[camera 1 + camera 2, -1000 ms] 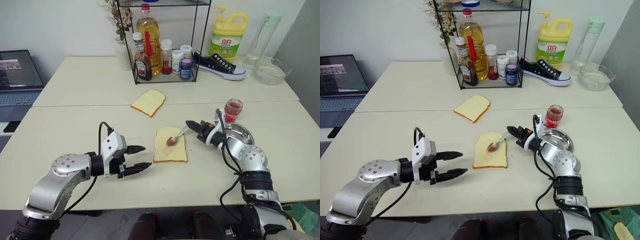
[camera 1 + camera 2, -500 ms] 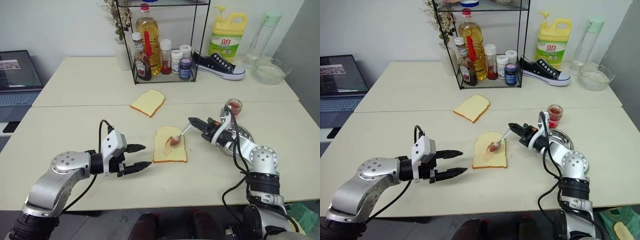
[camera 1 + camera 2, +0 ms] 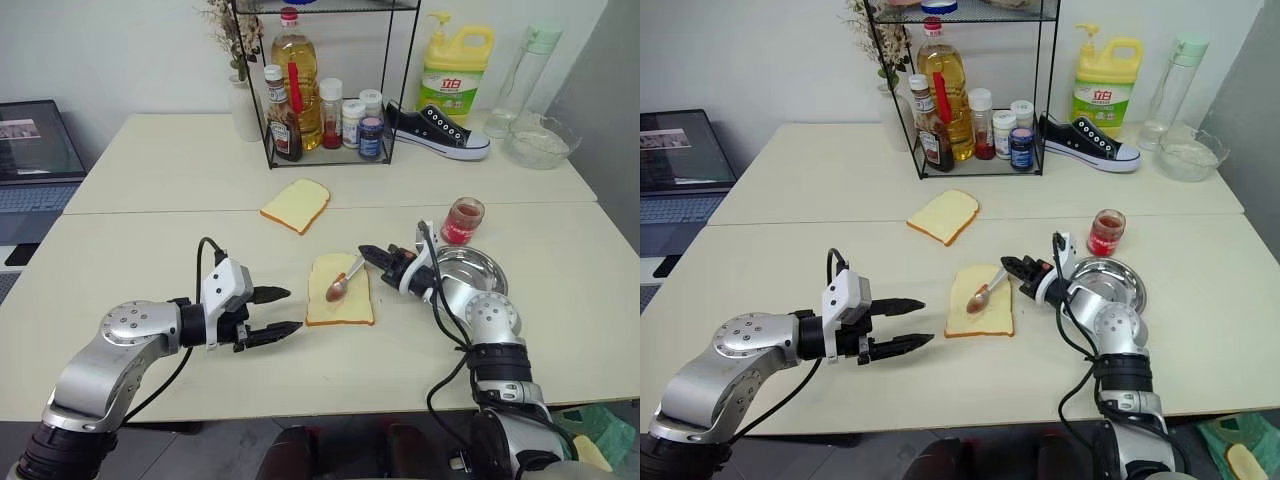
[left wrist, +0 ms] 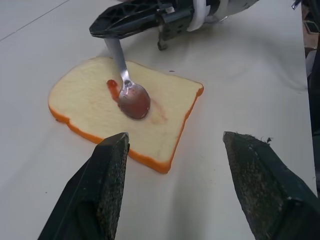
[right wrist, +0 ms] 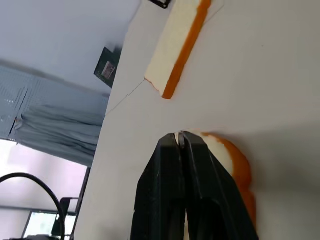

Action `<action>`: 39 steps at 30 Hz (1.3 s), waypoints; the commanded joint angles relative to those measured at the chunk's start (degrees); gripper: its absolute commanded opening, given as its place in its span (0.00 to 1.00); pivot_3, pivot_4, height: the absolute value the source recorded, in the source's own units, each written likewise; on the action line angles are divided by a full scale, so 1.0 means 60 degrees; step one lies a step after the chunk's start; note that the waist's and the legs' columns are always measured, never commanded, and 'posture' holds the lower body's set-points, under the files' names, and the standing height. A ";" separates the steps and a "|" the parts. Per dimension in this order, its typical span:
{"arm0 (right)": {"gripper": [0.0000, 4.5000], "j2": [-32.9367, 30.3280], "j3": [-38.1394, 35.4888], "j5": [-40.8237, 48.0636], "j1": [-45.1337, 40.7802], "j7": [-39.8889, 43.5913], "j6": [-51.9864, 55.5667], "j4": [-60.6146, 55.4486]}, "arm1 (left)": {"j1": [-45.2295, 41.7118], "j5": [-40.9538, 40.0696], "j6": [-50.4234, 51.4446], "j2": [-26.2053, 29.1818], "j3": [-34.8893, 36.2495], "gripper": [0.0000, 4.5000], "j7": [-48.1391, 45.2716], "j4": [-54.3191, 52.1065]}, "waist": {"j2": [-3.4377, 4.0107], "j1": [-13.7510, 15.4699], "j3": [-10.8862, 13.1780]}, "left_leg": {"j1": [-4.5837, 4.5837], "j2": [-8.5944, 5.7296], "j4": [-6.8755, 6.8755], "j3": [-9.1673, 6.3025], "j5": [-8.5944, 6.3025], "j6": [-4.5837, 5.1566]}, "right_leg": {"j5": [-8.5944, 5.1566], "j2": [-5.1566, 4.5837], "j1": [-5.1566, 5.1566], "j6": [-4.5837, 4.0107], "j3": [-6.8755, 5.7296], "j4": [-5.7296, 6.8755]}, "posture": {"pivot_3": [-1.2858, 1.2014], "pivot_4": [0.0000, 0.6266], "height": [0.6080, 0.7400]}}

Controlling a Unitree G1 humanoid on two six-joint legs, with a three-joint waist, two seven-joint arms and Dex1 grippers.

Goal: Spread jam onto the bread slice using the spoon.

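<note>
Lying flat on the bench (image 3: 150, 250), the bread slice (image 3: 341, 292) is carrying the red-stained spoon (image 3: 342, 281), which the right tool (image 3: 367, 252) is pinching by the handle. From the left wrist, the left tool (image 4: 175, 185) is standing wide, empty, near the slice.

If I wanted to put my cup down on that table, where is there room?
Bare table lies left of the two bread slices, and along the front edge. Crowded: the rack at the back, and around the jam jar and dish.

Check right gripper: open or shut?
Shut: the right gripper pinches the spoon handle, bowl resting on the bread slice.
</note>
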 commanded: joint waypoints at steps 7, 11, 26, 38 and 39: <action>0.01 0.0143 -0.0916 -0.0091 -0.0929 -0.0194 -0.0748 0.0999 | -0.0151 -0.0152 -0.0001 0.0056 0.0191 0.70 0.0054 -0.0254 | 0.0000 0.0012 0.0000 | 0.0002 0.0000 0.0001 -0.0002 0.0000 -0.0001 | 0.0002 -0.0002 0.0004 -0.0003 -0.0001 0.0003 | 0.52 0.24 1.00; 0.01 0.0178 -0.1139 -0.0119 -0.1132 -0.0267 -0.0851 0.1197 | -0.0233 -0.0146 -0.0004 0.0028 0.0143 0.70 0.0054 -0.0220 | 0.0000 -0.0002 0.0000 | 0.0001 0.0000 -0.0001 0.0000 0.0000 -0.0001 | 0.0002 -0.0003 0.0000 -0.0003 0.0002 0.0002 | 0.52 0.24 1.00; 0.01 -0.0177 -0.1415 0.1701 -0.0571 -0.0124 0.1521 -0.1015 | -0.0370 -0.0095 -0.0094 0.0036 0.0131 0.70 -0.0040 -0.0051 | 0.0001 0.0002 0.0001 | -0.0006 0.0002 -0.0002 -0.0002 0.0000 0.0000 | 0.0002 -0.0026 -0.0004 -0.0003 0.0000 -0.0002 | 0.52 0.24 1.00; 0.01 0.0331 -0.1428 -0.0146 -0.1395 -0.0596 -0.0851 0.1416 | -0.0318 -0.0122 -0.0059 0.0016 0.0162 0.70 0.0035 -0.0199 | 0.0001 -0.0009 0.0001 | -0.0005 0.0004 -0.0004 0.0004 0.0001 -0.0001 | 0.0002 0.0002 -0.0007 -0.0003 0.0002 -0.0002 | 0.52 0.24 1.00; 0.01 0.0347 -0.1454 -0.0190 -0.1432 -0.0577 -0.0919 0.1521 | -0.0313 -0.0124 -0.0059 0.0018 0.0167 0.70 0.0036 -0.0204 | 0.0001 -0.0008 0.0001 | -0.0006 0.0004 -0.0004 0.0005 0.0001 -0.0001 | 0.0002 0.0002 -0.0008 -0.0003 0.0004 -0.0002 | 0.52 0.24 1.00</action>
